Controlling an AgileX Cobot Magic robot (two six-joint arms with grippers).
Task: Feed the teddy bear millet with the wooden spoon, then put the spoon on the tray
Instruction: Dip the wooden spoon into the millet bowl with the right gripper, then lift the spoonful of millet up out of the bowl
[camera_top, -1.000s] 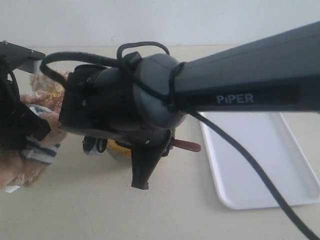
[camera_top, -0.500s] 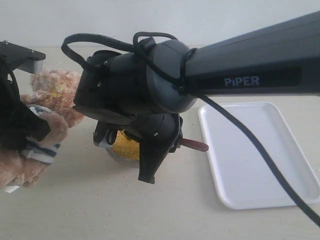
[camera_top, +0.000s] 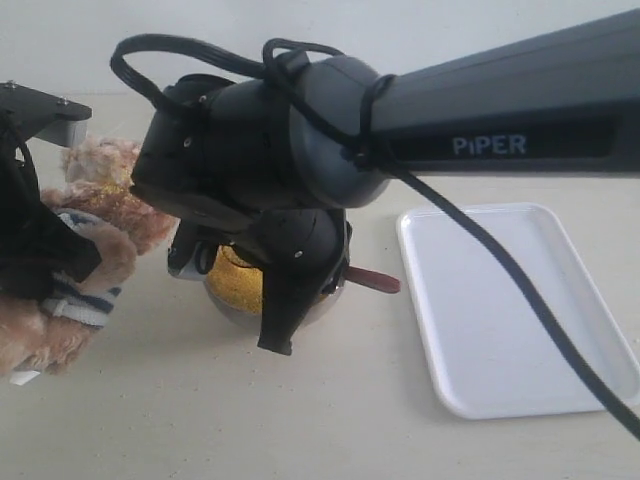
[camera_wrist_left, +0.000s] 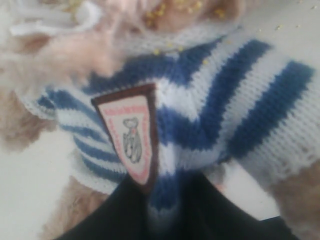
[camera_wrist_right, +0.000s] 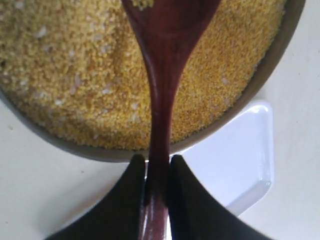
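Note:
The teddy bear (camera_top: 105, 195) sits at the left, with yellow grains on its face. My left gripper (camera_wrist_left: 167, 200) is shut on the bear's striped shirt (camera_wrist_left: 215, 105) just below the chest badge (camera_wrist_left: 131, 137). My right gripper (camera_wrist_right: 158, 172) is shut on the slim handle of the wooden spoon (camera_wrist_right: 162, 75). The spoon's oval bowl lies over the millet (camera_wrist_right: 75, 75), which fills the round metal bowl (camera_wrist_right: 265, 65). In the exterior view the right gripper (camera_top: 278, 335) hangs over the bowl (camera_top: 232, 308), and the spoon's handle end (camera_top: 375, 281) sticks out toward the tray (camera_top: 500, 320).
The right arm's dark wrist and cables (camera_top: 260, 150) cover much of the middle of the exterior view. The white tray (camera_wrist_right: 240, 155) lies just beyond the bowl's rim. Loose grains dot the table near the bear (camera_wrist_left: 280, 25).
My right arm has shifted only a little over the bowl with the spoon. The bear's head now shows. The left gripper has not moved.

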